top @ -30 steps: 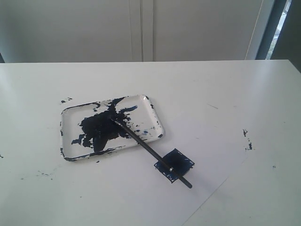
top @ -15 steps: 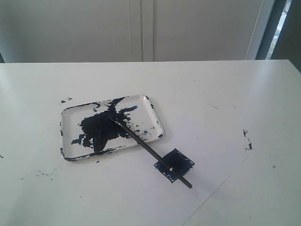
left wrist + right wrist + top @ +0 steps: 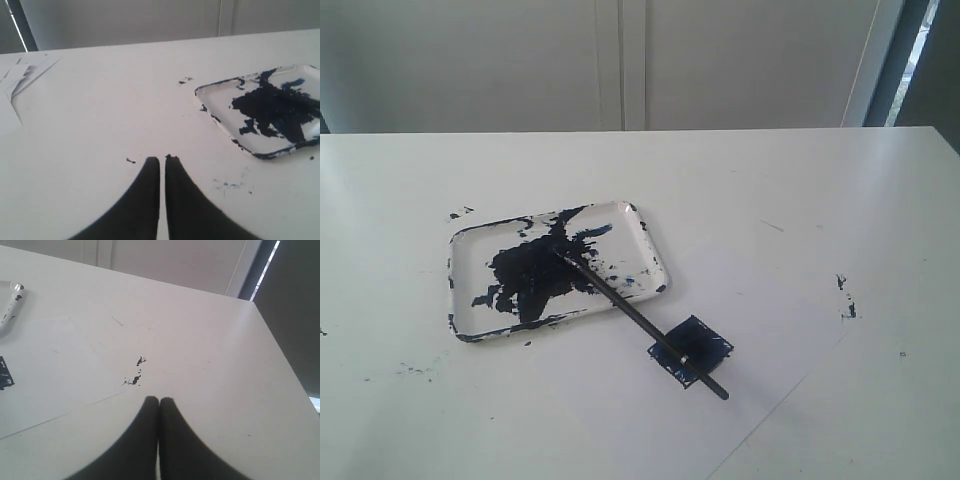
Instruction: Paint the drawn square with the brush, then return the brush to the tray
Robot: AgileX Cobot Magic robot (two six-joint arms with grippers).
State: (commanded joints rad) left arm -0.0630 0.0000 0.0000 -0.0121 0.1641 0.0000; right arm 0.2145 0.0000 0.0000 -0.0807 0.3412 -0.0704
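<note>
Brush lies with its tip in the tray, its handle running out toward 4 o'clock across the drawn square, which is painted dark blue. Left fingers and right fingers are clenched, empty, over the surface.

- A white table is filling most of the view, catching soft daylight.
- A pale wall is standing behind it, a vertical seam running down it.
- At the right, what may be a window is glowing.
</note>
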